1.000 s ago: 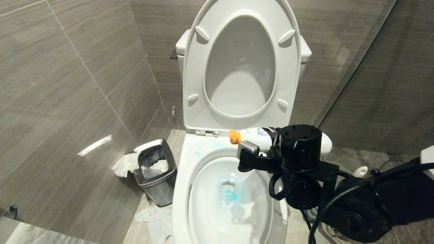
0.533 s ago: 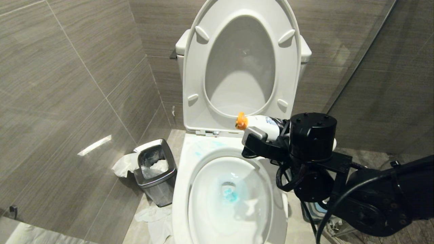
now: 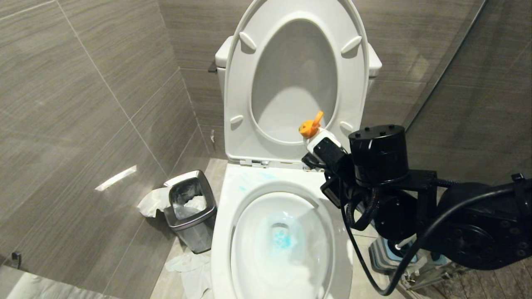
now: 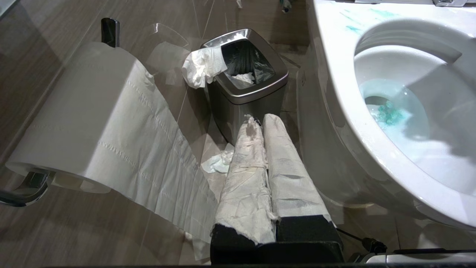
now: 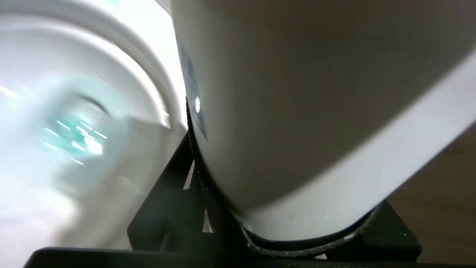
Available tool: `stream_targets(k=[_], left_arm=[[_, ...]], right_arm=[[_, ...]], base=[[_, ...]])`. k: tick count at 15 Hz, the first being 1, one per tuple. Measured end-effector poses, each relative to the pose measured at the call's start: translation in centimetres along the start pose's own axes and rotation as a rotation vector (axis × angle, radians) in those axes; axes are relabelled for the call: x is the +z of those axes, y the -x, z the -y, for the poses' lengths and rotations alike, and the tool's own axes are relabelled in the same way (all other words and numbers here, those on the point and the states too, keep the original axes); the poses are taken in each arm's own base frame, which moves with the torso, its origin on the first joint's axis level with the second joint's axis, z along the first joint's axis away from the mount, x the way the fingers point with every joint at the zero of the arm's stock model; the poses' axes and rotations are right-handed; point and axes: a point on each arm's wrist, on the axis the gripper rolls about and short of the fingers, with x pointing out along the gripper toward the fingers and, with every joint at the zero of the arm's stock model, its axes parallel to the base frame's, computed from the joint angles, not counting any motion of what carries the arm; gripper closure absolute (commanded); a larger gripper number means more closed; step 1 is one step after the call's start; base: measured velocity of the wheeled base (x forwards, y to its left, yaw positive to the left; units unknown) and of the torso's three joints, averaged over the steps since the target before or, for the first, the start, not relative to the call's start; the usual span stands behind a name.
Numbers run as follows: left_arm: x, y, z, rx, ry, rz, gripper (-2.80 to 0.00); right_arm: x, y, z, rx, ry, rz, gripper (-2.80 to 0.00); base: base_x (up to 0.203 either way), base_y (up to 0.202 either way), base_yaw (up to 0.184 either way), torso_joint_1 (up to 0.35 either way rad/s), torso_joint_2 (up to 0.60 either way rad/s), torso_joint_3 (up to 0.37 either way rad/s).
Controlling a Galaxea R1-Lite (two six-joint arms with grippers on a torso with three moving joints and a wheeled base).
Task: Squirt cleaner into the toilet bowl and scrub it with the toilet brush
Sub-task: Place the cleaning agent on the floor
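A: Steel first: what sits left of the toilet bowl (image 3: 226, 232)?

B: Off to its left stands the small steel waste bin (image 3: 192, 209), crumpled tissue (image 4: 202, 67) over its rim and more on the floor. On the left wall, nearer me, hangs a toilet paper roll (image 4: 80, 111) with a long tail. My left gripper (image 4: 266, 123) is low beside the bowl, pointing at the bin, its 2 paper-wrapped fingers pressed together on nothing.

A: And the bowl itself?

B: Seat (image 3: 241, 104) and lid are raised. The cleaner (image 3: 282, 238) shows as a turquoise patch in the water, with pale blue smears on the rim's back left corner.

A: Right of it?

B: My right gripper (image 3: 328, 155) is above the bowl's back right corner, its jaws clamped on a white bottle (image 3: 322, 139). The bottle's orange nozzle (image 3: 311, 126) tilts up toward the raised seat. A grey-and-blue holder (image 3: 384, 255) stands on the floor right of the bowl, partly hidden by my arm.
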Motion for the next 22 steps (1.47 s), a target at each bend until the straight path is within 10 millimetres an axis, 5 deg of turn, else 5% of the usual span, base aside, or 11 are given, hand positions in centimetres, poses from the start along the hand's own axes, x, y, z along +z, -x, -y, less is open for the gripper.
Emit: stream_targets(k=[7,11,16,22], left_arm=[[0.0,0.0,0.0,0.000,0.000,0.000,0.00],[0.0,0.0,0.0,-0.001,0.000,0.000,0.00],[0.0,0.0,0.0,0.000,0.000,0.000,0.00],[0.0,0.0,0.0,0.000,0.000,0.000,0.00]], right_arm=[[-2.3,1.6,3.9,0.108,-0.508,0.025,0.00],[-4.6,3.0,7.6,0.161,-0.568,0.053,0.00],[-6.5,5.5,9.6,0.145,-0.589,0.073,0.00],[-8.4,5.8,11.6,0.049,-0.621,0.042,0.00]], base=[[0.000,0.000,0.000,0.000,0.00,0.000],[0.000,0.000,0.000,0.000,0.00,0.000],[0.000,0.000,0.000,0.000,0.00,0.000],[0.000,0.000,0.000,0.000,0.00,0.000]])
